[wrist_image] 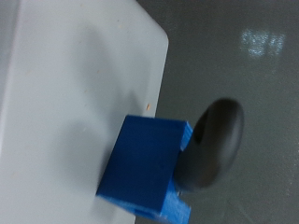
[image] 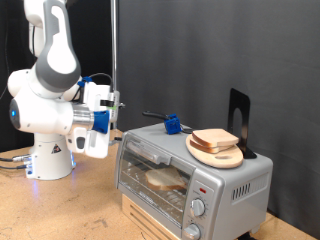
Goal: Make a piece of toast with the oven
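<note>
The silver oven (image: 190, 180) stands at the exterior view's lower right with its glass door shut. A pale bread-like shape (image: 165, 180) shows behind the glass on the rack. On the oven's top two stacked slices of toast (image: 214, 139) lie on a round wooden plate (image: 222, 156). My gripper (image: 115, 102) hangs in the air to the exterior view's left of the oven, slightly above its top and apart from it, pointing toward it. Nothing shows between its fingers. The fingers themselves do not appear in the wrist view.
A blue block with a black handle (image: 172, 125) sits on the oven's top rear corner; the wrist view shows this blue block (wrist_image: 148, 166) close up beside a black rounded part (wrist_image: 213, 140). A black stand (image: 238, 118) rises behind the plate. Two knobs (image: 200, 207) face front.
</note>
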